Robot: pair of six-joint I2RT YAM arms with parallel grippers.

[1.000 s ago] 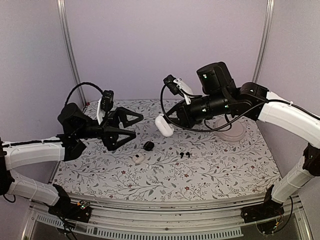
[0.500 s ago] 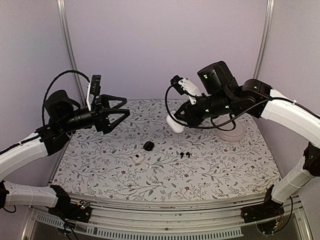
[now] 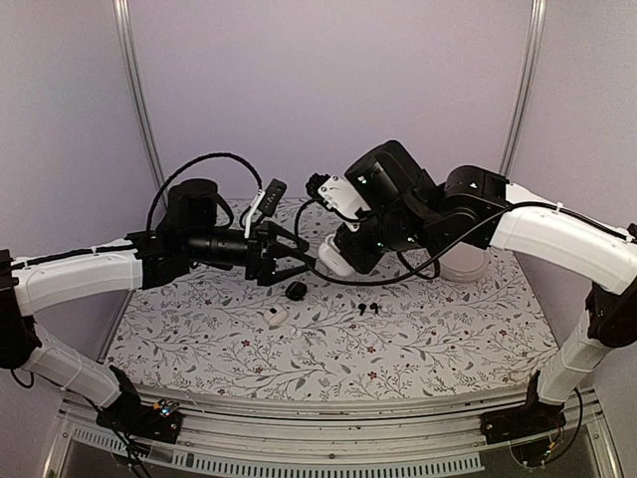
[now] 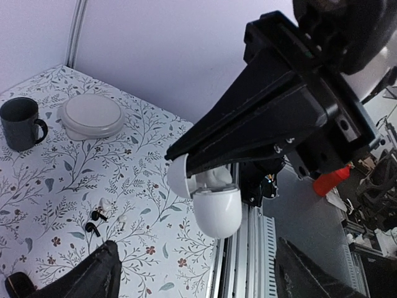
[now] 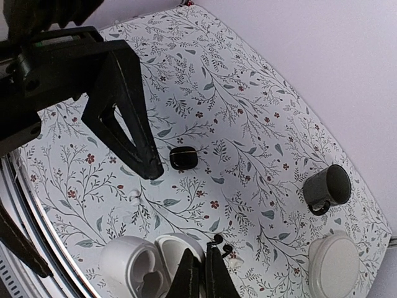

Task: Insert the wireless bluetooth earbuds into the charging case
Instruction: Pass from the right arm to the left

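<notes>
Your black earbuds (image 3: pixel 366 308) lie as a pair on the worktop (image 3: pixel 448 339), right of centre, with nothing touching them. A small white piece (image 3: pixel 276 317) that looks like a white earbud sits well apart to their left. Whether any bud already sits in the charging case (image 4: pixel 217 208) you cannot tell, since its wells are partly hidden. That white case hangs in the air above the worktop with its lid open, pinched at the tips of your right gripper (image 5: pixel 200 257), whose jaws are closed tight on it. It seems to be held up so that the open mouth faces your other arm. Your left gripper (image 3: pixel 302 257) is just beside the case, jaws spread wide and holding nothing, probably to steady it or take it over. Watch the round black case (image 3: pixel 296 290) on the worktop below that meeting point, near the white piece. Further back, the dark mug (image 4: pixel 22 124) and the white lidded dish (image 4: pixel 92 116) stand side by side, well apart from the earbuds
</notes>
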